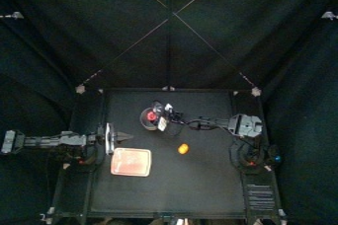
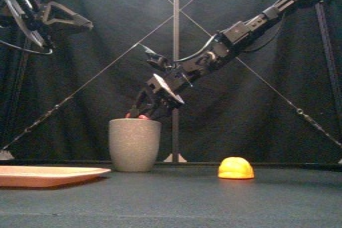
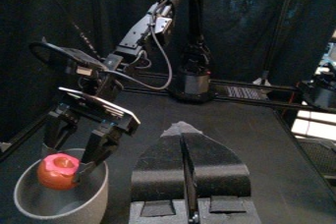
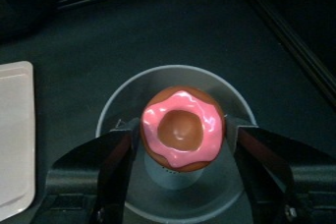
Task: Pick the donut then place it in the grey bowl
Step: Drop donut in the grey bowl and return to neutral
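One step to go, I'd say. The right tool (image 4: 184, 141) is clamped on the pink donut (image 4: 183, 128), with the grey bowl (image 2: 134, 144) sitting directly under it. The donut looks to be at rim level, maybe partly inside. The next move should just be opening the jaws, then lifting straight up clear of the rim. The left tool (image 3: 184, 135) is parked well off to the side, jaws together, empty.

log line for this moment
right gripper: holds donut at grey bowl mouth | left gripper: shut, resting left | donut not yet released
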